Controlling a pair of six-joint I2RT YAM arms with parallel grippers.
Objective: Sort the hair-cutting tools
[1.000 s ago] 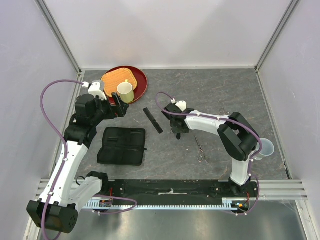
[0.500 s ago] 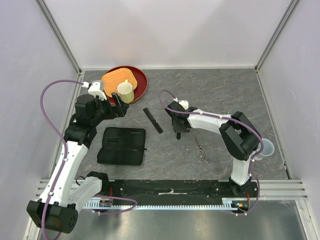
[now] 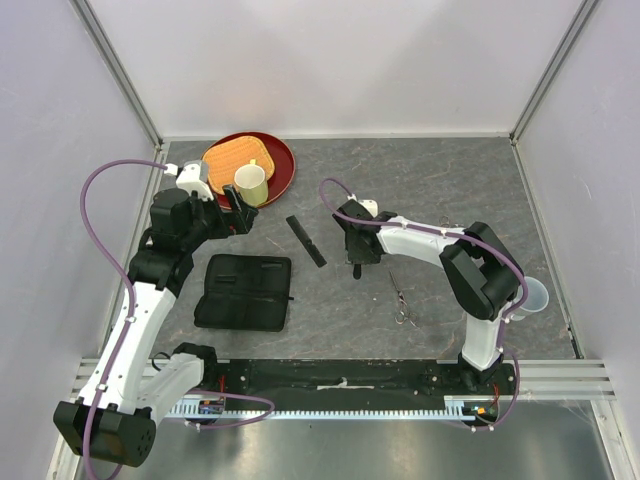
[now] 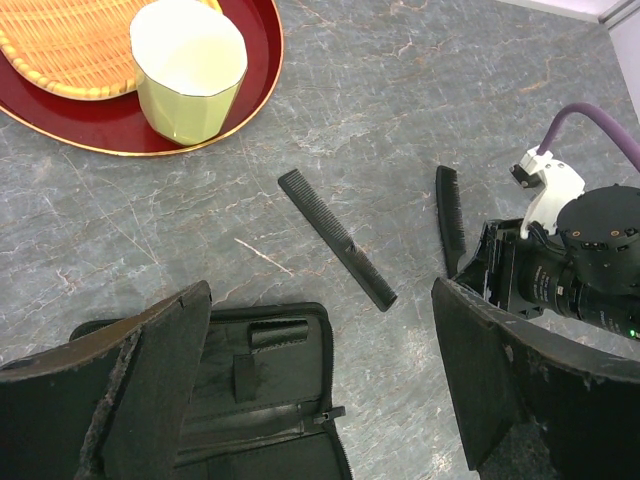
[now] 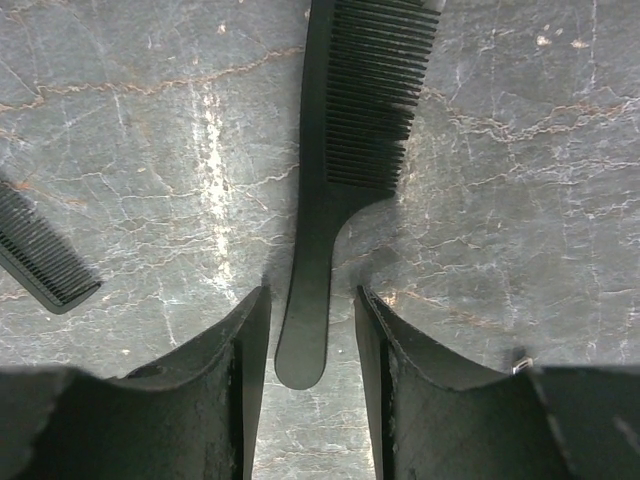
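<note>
From above, my left claw [image 3: 238, 212] hangs spread wide and empty beside the red tray [image 3: 283, 160], just past the far edge of the zip case [image 3: 245, 291]. My right claw [image 3: 356, 262] points down at the middle of the table [image 3: 450, 180], just right of the straight comb [image 3: 306, 241]. A pair of scissors [image 3: 402, 298] lies near it, apart, on the side toward my bases. In my left wrist's view the straight comb lies slantwise on bare stone between tray and case, touching neither. The handled comb [image 4: 450, 215] lies just beside it, one end running in under my right claw. A pale cup [image 4: 188, 68] stands on the tray. In my right wrist's view the handled comb's handle lies between my two fingers [image 5: 235, 380], its rounded end just inside their tips and its teeth out beyond them. A sliver of stone shows on each side, so the jaws straddle the handle half-parted, not clenched on it.
</note>
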